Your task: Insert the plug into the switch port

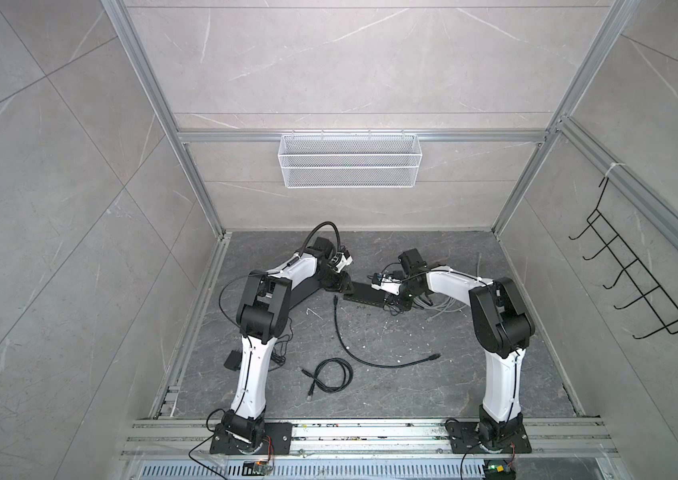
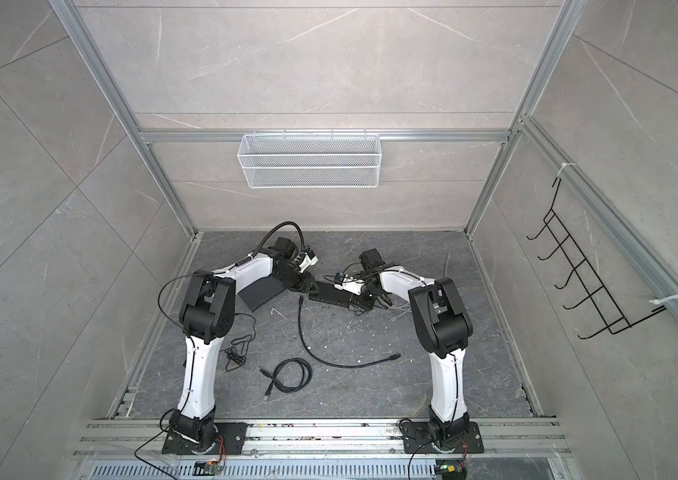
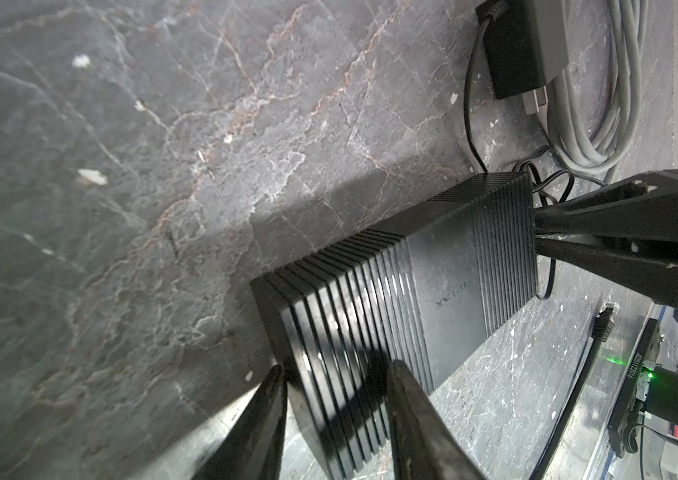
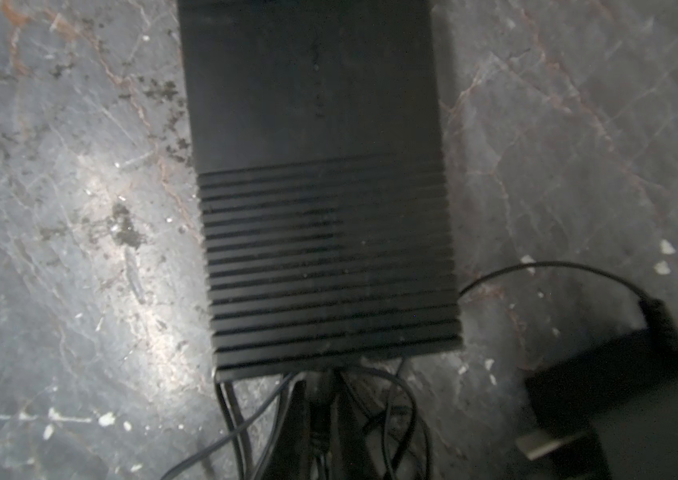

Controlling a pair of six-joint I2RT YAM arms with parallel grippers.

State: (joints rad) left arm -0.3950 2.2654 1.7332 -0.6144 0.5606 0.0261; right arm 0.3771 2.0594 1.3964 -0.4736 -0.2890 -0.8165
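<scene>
The switch (image 1: 364,296), a flat black ribbed box, is lying on the dark marbled tabletop (image 1: 412,395) toward the back, between the two arms, and it is showing in both top views (image 2: 331,296). The left gripper (image 3: 335,370) is reaching in at one end of it, and its fingers (image 3: 262,419) are standing partly apart on either side of that end, not clamping the box between them. The right gripper (image 4: 320,378) is meeting the opposite end, its fingers (image 4: 293,415) pressing together on a small dark plug (image 4: 320,415) that is sitting right against the edge of the switch. The picture is too blurred there to tell whether the plug is sitting in a port. Thin black cords are looping out around those fingertips. A black power adapter (image 4: 640,399) is lying just beside that end of the switch, with a bundle of grey cable (image 3: 603,104) resting next to it. Nearer the front, a long black cable (image 1: 354,353) is trailing across the tabletop from near the switch, and a coiled black cable (image 1: 331,374) is lying well apart from the switch.
</scene>
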